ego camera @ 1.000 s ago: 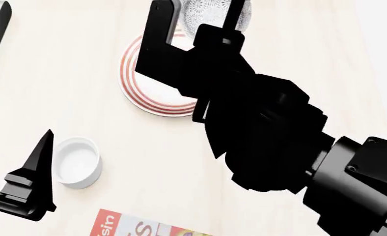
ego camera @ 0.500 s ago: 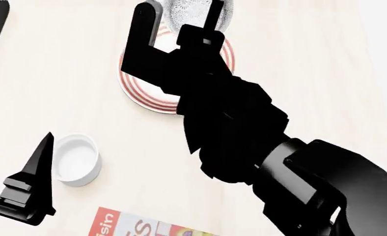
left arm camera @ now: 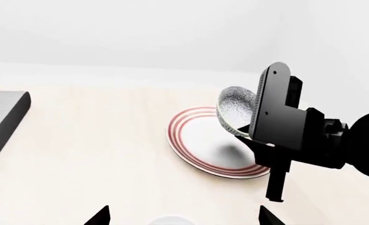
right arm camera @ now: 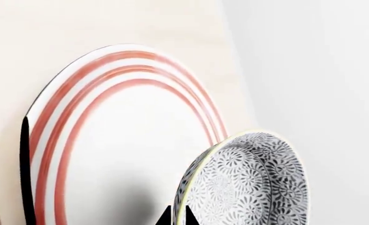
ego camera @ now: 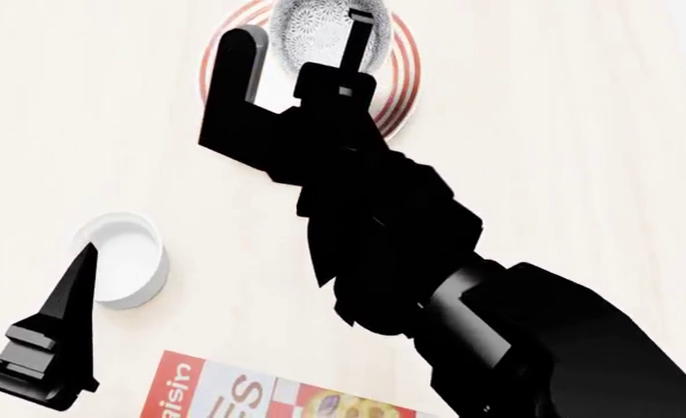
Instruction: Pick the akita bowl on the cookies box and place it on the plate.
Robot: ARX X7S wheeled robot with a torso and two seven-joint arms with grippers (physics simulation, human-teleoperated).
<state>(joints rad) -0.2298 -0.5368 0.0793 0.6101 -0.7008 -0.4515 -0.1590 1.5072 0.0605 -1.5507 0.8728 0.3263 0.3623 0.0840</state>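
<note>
The akita bowl (right arm camera: 247, 183), grey floral speckle on white, hangs tilted with its rim pinched in my right gripper (right arm camera: 178, 216), which is shut on it. In the head view the bowl (ego camera: 319, 30) is over the far part of the red-ringed plate (ego camera: 395, 87). The left wrist view shows the bowl (left arm camera: 236, 107) held above the plate (left arm camera: 194, 145), its shadow falling by the plate's right edge. The cookies box (ego camera: 245, 396) lies at the near edge of the head view. My left gripper (left arm camera: 184, 218) is open, low over the table, nothing between its fingers (ego camera: 70, 322).
A plain white cup (ego camera: 123, 257) stands on the pale wooden table (ego camera: 575, 157) near the left fingers, between the box and the plate. A dark grey slab (left arm camera: 3, 124) lies at the table's left side. The black right arm (ego camera: 436, 287) crosses the middle of the head view.
The right gripper has carried the bowl from beyond the plate's far rim to above the plate. The head view has shifted a little. The left gripper stays where it was.
</note>
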